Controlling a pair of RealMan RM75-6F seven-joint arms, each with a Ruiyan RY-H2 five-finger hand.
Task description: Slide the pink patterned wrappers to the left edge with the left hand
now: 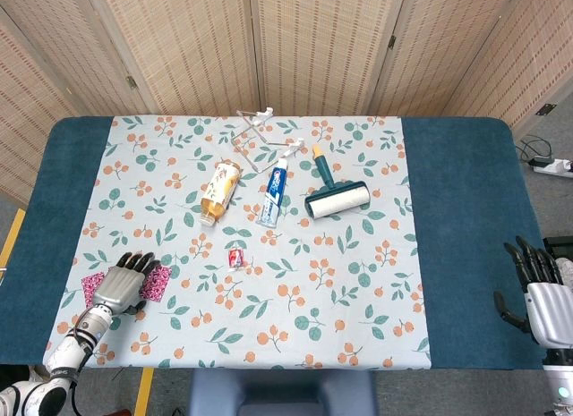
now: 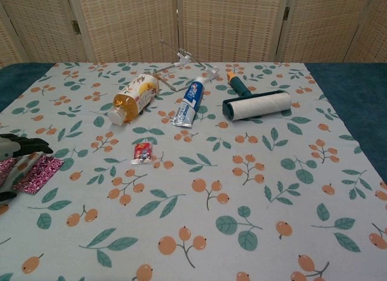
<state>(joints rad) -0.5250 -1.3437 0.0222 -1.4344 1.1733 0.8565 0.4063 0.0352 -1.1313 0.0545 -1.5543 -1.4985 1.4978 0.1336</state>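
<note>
The pink patterned wrappers (image 1: 156, 284) lie flat on the floral cloth near its front left corner; in the chest view the wrappers (image 2: 37, 172) show at the far left. My left hand (image 1: 123, 285) rests palm down on them with its fingers spread, covering their middle. In the chest view only the dark fingers and a bit of the silver part of the left hand (image 2: 17, 147) show at the frame's edge. My right hand (image 1: 540, 295) hangs off the table's right front edge, fingers apart, holding nothing.
On the cloth lie a small red packet (image 1: 236, 256), an orange bottle (image 1: 219, 191), a toothpaste tube (image 1: 274, 194), a lint roller (image 1: 334, 196) and a white clear hanger (image 1: 260, 134). The blue table strip (image 1: 54, 219) lies left of the cloth.
</note>
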